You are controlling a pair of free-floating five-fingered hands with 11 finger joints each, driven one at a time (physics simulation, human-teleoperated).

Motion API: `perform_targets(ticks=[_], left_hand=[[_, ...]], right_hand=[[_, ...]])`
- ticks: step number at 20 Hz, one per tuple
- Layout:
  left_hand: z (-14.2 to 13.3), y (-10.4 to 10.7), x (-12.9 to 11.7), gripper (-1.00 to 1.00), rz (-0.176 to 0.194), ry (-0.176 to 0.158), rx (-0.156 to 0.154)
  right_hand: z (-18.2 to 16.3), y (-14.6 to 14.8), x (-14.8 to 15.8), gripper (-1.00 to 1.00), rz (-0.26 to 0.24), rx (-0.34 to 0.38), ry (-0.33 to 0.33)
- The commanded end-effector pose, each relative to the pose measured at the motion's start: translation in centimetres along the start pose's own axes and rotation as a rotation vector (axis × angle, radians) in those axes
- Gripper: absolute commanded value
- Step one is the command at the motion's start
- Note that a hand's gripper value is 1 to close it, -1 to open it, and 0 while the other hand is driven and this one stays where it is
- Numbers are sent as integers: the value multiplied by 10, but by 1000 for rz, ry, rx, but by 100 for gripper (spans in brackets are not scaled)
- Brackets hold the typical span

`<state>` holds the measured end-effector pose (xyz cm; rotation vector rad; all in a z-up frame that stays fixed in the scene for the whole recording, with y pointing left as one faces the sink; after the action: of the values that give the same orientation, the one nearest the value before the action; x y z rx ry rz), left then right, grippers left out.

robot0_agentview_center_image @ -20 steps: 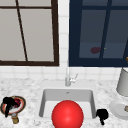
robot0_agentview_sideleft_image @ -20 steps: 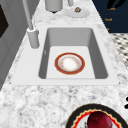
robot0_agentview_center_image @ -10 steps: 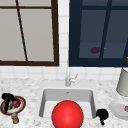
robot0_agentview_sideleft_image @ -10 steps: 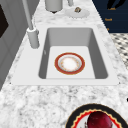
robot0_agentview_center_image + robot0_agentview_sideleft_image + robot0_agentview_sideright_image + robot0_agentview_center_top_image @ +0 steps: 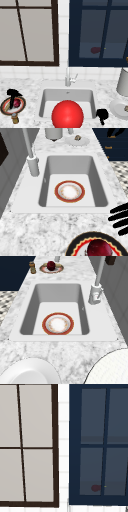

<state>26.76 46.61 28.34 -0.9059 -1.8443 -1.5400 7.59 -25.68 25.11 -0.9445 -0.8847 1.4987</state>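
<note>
two black hands show in the front view: the left hand point(image 5: 13, 94) hangs over the patterned plate point(image 5: 5, 108) on the counter left of the sink, and the right hand point(image 5: 102, 115) hovers at the sink's right rim, beside a white plate point(image 5: 117, 108). whether the left hand's fingers touch the dark red fruit point(image 5: 16, 103) on the patterned plate cannot be told from the front; they point downward toward it. the left side view adds what the front hides: straight, slightly spread fingers point(image 5: 120, 216) lie level in the air just above the patterned plate's far rim, apart from the fruit point(image 5: 99, 249) and holding nothing, their long axis running across the counter. the right hand's fingers look bunched and hanging down, but how far they are open cannot be told. the fruit is round, so no pointing direction shows; it sits near the middle of its plate. the right side view shows the same fruit point(image 5: 51, 265) at the far end of the counter with a small jar point(image 5: 32, 267) just beside the plate. both side views show a red-rimmed plate point(image 5: 69, 191) lying flat on the sink floor, which from the front is hidden by a red ball.
</note>
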Motion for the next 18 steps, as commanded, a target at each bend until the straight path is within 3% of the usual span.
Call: perform_targets(ticks=[1, 5, 7, 11, 13, 18], left_hand=[[0, 9, -33, -100, -8, 12, 15], [3, 10, -69, -100, -17, 12, 22], [8, 5, -87, -100, -33, -6, 38], [21, 1, -115, -100, -76, -28, 6], [34, 2, -125, -100, -59, -11, 6], [58, -1, -134, -100, -56, -30, -16]], right_hand=[[0, 0, 0, 0, 0, 0, 0], [0, 0, 0, 0, 0, 0, 0], [0, 0, 0, 0, 0, 0, 0], [0, 0, 0, 0, 0, 0, 0], [0, 0, 0, 0, 0, 0, 0], [0, 0, 0, 0, 0, 0, 0]])
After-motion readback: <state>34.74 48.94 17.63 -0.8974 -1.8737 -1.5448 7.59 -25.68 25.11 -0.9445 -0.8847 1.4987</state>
